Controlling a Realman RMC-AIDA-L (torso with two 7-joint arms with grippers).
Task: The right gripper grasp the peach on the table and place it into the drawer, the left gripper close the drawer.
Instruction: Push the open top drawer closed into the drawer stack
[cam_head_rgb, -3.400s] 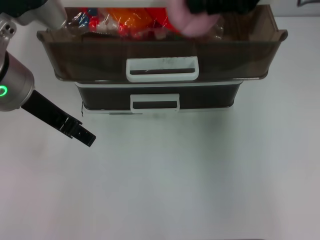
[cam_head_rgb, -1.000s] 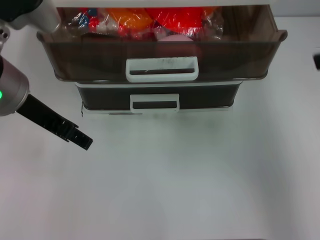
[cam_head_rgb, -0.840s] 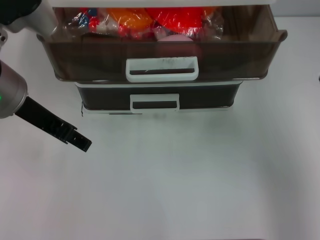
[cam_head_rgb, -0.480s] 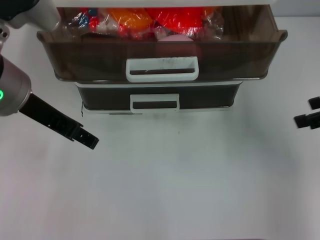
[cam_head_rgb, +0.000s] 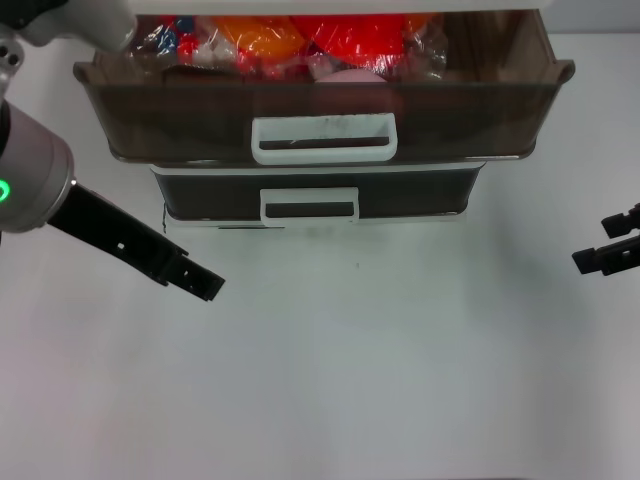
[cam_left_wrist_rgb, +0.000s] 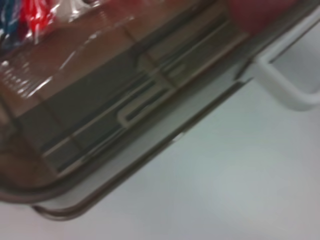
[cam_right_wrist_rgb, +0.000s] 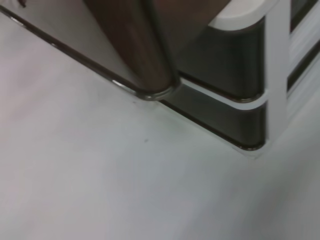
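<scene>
- Plain white table (cam_head_rgb: 330, 380) fills the near ground of the head view, smooth and bare in front of the stacked drawers.
- Nearest the cabinet's front comes the left gripper (cam_head_rgb: 203, 284), long and black on a thick silver arm with a green ring light; it hovers over the table, holding nothing, and whether its fingers are parted I cannot tell.
- At the far right edge the slim black right gripper (cam_head_rgb: 610, 245) shows two separated fingers with nothing between them, well apart from the drawers.
- Beyond both, the wide smoky-brown translucent drawer (cam_head_rgb: 200, 125) stands pulled out, its long axis across the view, its large white loop handle (cam_head_rgb: 325, 138) up and to the right of the left gripper, the nearer arm.
- Farthest back, the small matte pink peach (cam_head_rgb: 350, 75) lies inside that drawer among shiny orange and red wrapped packets (cam_head_rgb: 265, 35).
- The left wrist view shows the drawer's front wall (cam_left_wrist_rgb: 125, 85) close up; the right wrist view shows the drawer's corner and front wall beside the cabinet's corner (cam_right_wrist_rgb: 250, 125).
</scene>
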